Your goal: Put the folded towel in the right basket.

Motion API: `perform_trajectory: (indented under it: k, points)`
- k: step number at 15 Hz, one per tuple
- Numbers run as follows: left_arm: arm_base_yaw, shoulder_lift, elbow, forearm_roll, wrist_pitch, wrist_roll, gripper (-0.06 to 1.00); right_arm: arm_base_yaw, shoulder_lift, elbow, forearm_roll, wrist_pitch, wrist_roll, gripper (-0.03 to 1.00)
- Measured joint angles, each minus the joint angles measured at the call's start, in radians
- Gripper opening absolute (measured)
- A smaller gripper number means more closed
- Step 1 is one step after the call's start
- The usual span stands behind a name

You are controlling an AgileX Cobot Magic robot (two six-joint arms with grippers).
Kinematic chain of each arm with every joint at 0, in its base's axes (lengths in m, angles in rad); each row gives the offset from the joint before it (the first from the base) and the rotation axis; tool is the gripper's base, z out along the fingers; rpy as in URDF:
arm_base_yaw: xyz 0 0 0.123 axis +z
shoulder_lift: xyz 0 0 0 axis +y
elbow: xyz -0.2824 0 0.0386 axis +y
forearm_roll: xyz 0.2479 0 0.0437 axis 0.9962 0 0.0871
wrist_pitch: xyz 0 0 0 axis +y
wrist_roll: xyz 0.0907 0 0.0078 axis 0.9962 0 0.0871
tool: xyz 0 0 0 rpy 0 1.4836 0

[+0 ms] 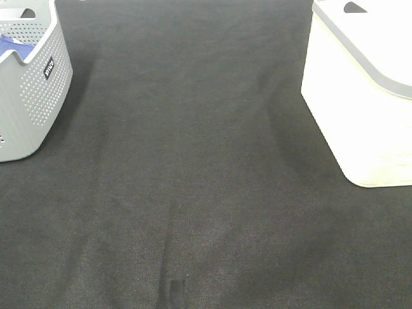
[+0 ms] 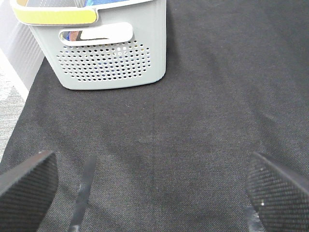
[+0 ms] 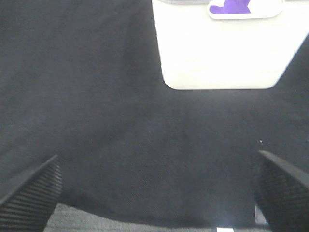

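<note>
Though cut off at the left edge, grey basket [image 1: 38,96]: perforated walls, standing on the dark surface [image 1: 193,161].
Blue cloth [image 1: 11,45]: lying inside the grey basket, only a corner showing; cannot tell whether folded.
Left end effector [image 2: 154,193]: spread wide, empty, hanging over bare surface near the grey basket.
Right end effector [image 3: 154,188]: spread wide too, empty, over bare surface facing the white basket.
White basket [image 1: 360,116]: standing at the right, well apart from the grey one.
Purple cloth [image 3: 231,7]: glimpsed through the white basket's handle slot, so inside it; likely the towel, though cannot tell for certain.
</note>
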Motion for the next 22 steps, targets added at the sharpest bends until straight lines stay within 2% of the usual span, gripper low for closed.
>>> perform_trajectory:
  k: [1, 3, 7, 9, 12, 22]
  points:
    - [0.000, 0.000, 0.000, 0.000, 0.000, 0.000, 0.99, 0.000, -0.001, 0.023, -0.013, 0.002, 0.000, 0.98]
    - [0.000, 0.000, 0.000, 0.000, 0.000, 0.000, 0.99, 0.000, -0.001, 0.045, -0.025, -0.068, 0.000, 0.98]
    - [0.000, 0.000, 0.000, 0.000, 0.000, 0.000, 0.99, 0.000, -0.001, 0.070, -0.025, -0.124, 0.004, 0.98]
    - [0.000, 0.000, 0.000, 0.000, 0.000, 0.000, 0.99, -0.002, -0.001, 0.070, -0.025, -0.126, 0.006, 0.98]
    - [0.000, 0.000, 0.000, 0.000, 0.000, 0.000, 0.99, -0.081, -0.001, 0.070, -0.017, -0.126, 0.007, 0.98]
    - [0.000, 0.000, 0.000, 0.003, 0.000, 0.000, 0.99, -0.092, -0.001, 0.070, -0.016, -0.126, 0.008, 0.98]
